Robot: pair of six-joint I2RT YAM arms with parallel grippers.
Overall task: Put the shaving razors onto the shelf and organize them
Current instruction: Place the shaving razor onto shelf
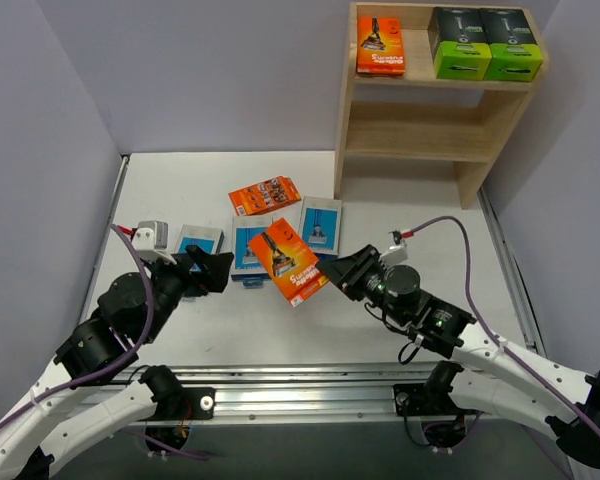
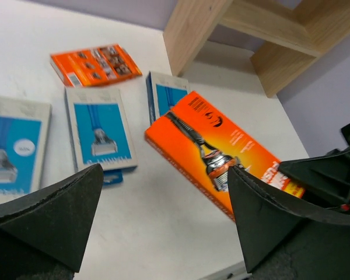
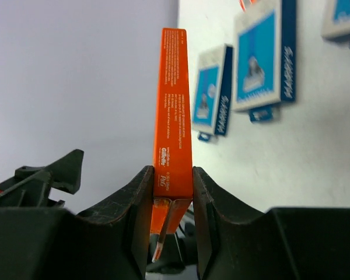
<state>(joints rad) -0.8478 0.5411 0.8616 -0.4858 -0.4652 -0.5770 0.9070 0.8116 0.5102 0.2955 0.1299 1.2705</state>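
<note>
The right end effector (image 3: 172, 173) is clenched on an orange pack (image 3: 174, 99), which is pinched at its lower end between two dark, matte fingers (image 3: 134, 204). Seen edge-on from the right wrist, the pack is a thin, flat carton. Fine white print runs down its narrow side, and "Gillette" can be read just above the grip. In the left wrist view a black-handled razor is pictured on its glossy face, beside white lettering too blurred to be read. The pack is held tilted between the two end effectors.

The left end effector (image 2: 164, 175) is released: its black, wedge-shaped pads are spread wide, with nothing between them.

On the white surface (image 1: 420, 200), three light-blue boxes (image 1: 198, 241) (image 1: 250, 248) (image 1: 320, 222) are laid flat in a loose row. Each has a pale border and a pictured razor, and their writing cannot be made out. A second orange pack (image 1: 265, 195) is laid flat behind them, near the foot of the shelf (image 1: 410, 130).

The shelf is made of pale bare wood in two tiers. On its top tier a third orange pack (image 1: 380, 47) is placed at the left. Two black and lime-green boxes (image 1: 460, 43) (image 1: 510, 43) are set side by side at the right, with their lime-green ends turned toward the arms.
</note>
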